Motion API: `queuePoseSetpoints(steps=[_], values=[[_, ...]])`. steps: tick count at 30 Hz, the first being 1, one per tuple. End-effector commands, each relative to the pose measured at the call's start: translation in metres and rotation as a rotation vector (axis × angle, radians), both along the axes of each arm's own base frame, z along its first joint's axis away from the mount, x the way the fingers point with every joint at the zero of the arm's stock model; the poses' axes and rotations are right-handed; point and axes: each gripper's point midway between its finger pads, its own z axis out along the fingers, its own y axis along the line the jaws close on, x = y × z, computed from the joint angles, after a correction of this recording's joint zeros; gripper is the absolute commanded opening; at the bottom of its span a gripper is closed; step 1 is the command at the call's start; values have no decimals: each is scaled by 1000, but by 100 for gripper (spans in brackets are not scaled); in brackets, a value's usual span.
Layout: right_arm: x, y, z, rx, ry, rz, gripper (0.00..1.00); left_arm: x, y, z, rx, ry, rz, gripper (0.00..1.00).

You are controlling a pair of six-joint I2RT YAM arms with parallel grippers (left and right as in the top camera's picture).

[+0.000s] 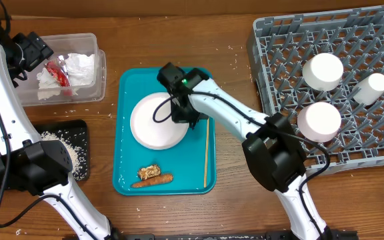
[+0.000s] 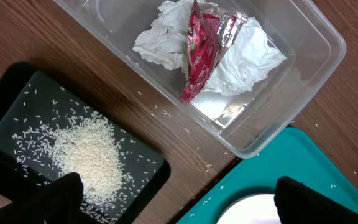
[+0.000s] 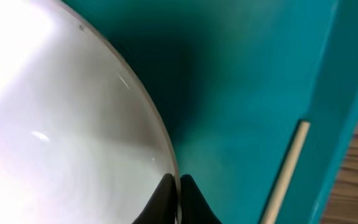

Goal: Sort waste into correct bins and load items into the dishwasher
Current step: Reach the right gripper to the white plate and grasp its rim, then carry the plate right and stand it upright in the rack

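Plate first: the white plate (image 1: 157,121) lies flat in the teal tray (image 1: 127,175), toward the tray's far half. My right gripper (image 3: 179,185) is pinched together on the plate's right rim, its tips meeting at the edge. A bare strip of tray floor runs beside that rim. Beyond the strip the thin wooden stick (image 1: 206,153) lies along the tray's right wall, apart from the plate. Near the tray's front edge sit the carrot piece (image 1: 155,180) and the brown lump (image 1: 149,171), touching each other and apart from the plate.

To the right the grey dish rack (image 1: 272,53) holds three white dishes, and its left side has free pegs.

My left gripper (image 2: 179,199) is spread wide, holds nothing and hangs above the table. Under it are the clear tub (image 2: 328,43), with the napkin (image 2: 247,68) and red wrapper (image 2: 201,43) in it, and the black tray (image 2: 145,165) carrying the rice (image 2: 86,155).
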Motion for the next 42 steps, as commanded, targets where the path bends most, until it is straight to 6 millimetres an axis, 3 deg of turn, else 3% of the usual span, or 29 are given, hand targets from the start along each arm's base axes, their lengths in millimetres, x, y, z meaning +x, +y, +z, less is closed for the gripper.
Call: queuePoseSetpoints(steps=[1, 6, 8, 13, 16, 22, 27, 31, 38, 42], values=[[32, -3, 47, 53, -105, -44, 4, 3, -3, 2, -6, -16, 4, 100], [71, -40, 118, 63, -239, -141, 4, 3, -3, 2, -6, -16, 4, 100], [88, -74, 153, 27, -318, -206, 4, 3, -3, 2, -7, -16, 4, 100], [112, -169, 219, -80, -454, -332, 4, 3, -3, 2, -7, -16, 4, 100], [119, -223, 239, -159, -497, -385, 4, 3, -3, 2, -6, -16, 4, 100], [123, -314, 250, -399, -543, -522, 4, 3, -3, 2, -7, -16, 4, 100], [124, -360, 258, -570, -587, -613, 4, 4, -3, 2, -7, -16, 4, 100], [129, -375, 246, -612, -581, -631, 4, 5, -3, 3, -4, -23, 4, 100], [151, -374, 212, -664, -553, -504, 4, 5, -3, 3, -4, -23, 4, 100], [151, -384, 204, -749, -554, -509, 4, 5, -3, 3, -4, -23, 4, 100]])
